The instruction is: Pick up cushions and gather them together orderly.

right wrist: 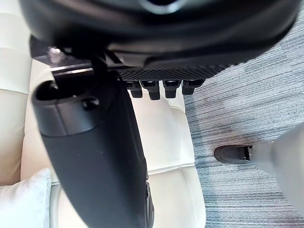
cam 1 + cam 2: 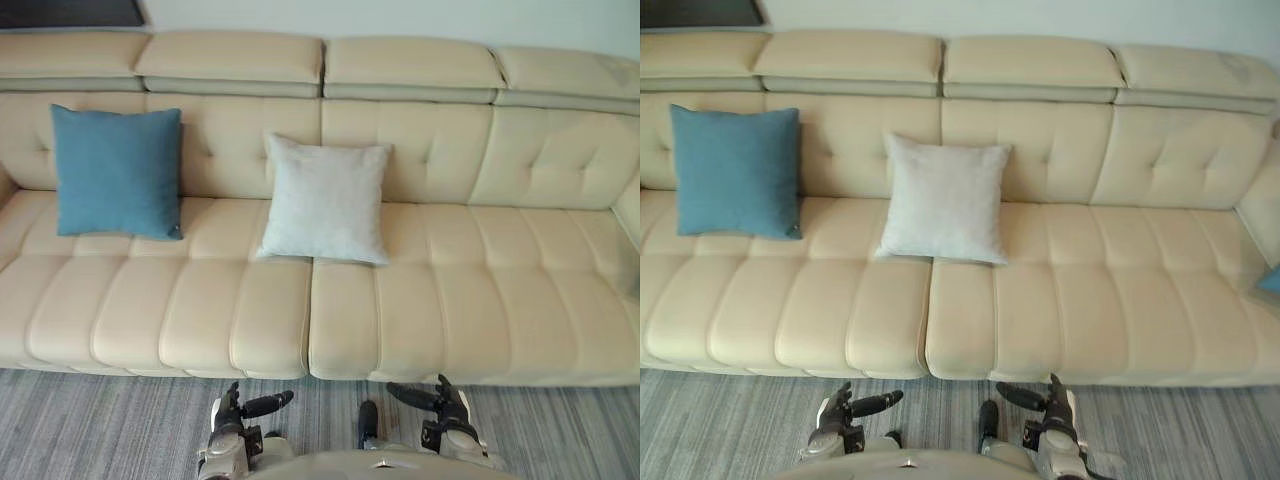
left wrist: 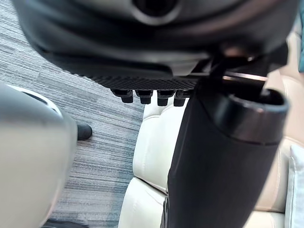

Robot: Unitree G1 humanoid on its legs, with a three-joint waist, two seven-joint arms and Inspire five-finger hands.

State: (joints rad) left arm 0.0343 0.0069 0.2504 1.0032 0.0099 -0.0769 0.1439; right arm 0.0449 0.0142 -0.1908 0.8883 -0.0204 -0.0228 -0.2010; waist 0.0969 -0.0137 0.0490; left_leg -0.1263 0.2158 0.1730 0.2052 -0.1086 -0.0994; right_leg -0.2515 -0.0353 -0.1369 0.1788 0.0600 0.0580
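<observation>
Cream leather sofa (image 2: 460, 300) runs along the pale wall above grey striped carpet (image 2: 90, 425). A blue cushion (image 2: 117, 172) leans on the backrest at the left end, well apart from a white cushion (image 2: 326, 198) propped mid-sofa. Low before the seat edge, the left hand (image 2: 240, 412) and right hand (image 2: 442, 405) hang relaxed, holding nothing.

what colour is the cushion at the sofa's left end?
Plain teal blue, no pattern. The cushion shows best in the left eye view.
</observation>
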